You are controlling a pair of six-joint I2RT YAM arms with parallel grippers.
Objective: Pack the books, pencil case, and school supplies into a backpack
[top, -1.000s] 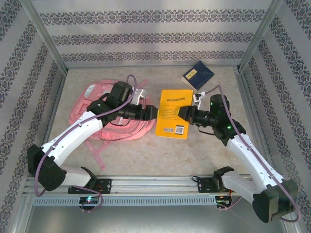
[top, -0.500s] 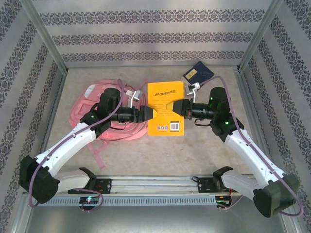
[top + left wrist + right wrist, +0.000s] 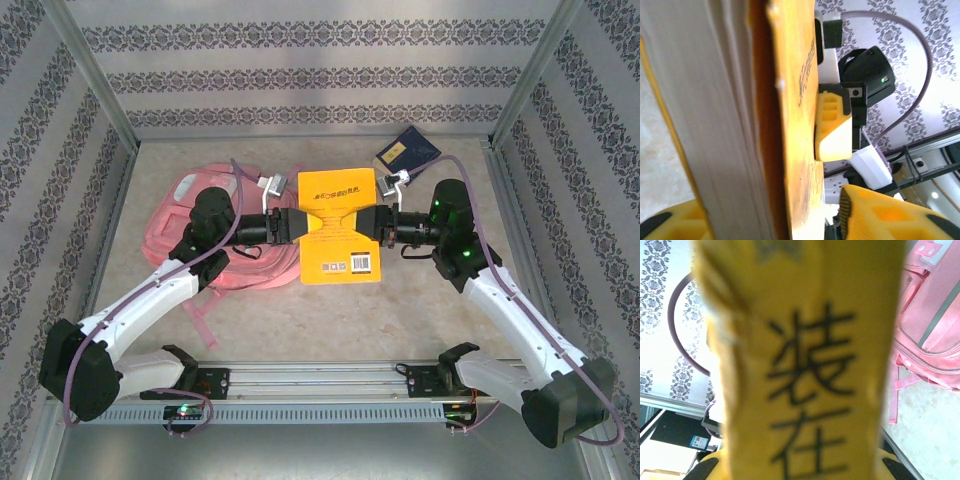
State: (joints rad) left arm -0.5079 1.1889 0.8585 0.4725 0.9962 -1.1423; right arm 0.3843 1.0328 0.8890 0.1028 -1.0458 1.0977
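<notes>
Patterned grey-and-white walls (image 3: 320, 75) enclose a pale, mottled surface (image 3: 300, 330), where we see two arms meet at a yellow-orange book (image 3: 340, 235) from opposite sides. From above, the book sits back cover up and roughly level between them, with black lettering along its far end and a white barcode label toward its near end. Its left edge overlaps the right side of the pink backpack (image 3: 165, 230). The backpack lies flat on the left half of the surface, partly under the left arm, with a strap trailing toward the near edge.

The right fingers (image 3: 372, 222) are closed tight on the book's right edge. In the right wrist view the yellow cover, with its blurred black characters, sits between the two yellow tips.

The left fingers (image 3: 292, 226) straddle the opposite edge, about half open. In the left wrist view we see the page block against one finger and a sliver of daylight between the orange cover and the other, so we cannot call it a firm hold. That same view shows the right arm's yellow finger lying against the cover at the far edge.

A navy book (image 3: 407, 152) lies on the surface at the far right corner, just behind the right arm and apart from the yellow-orange book.
</notes>
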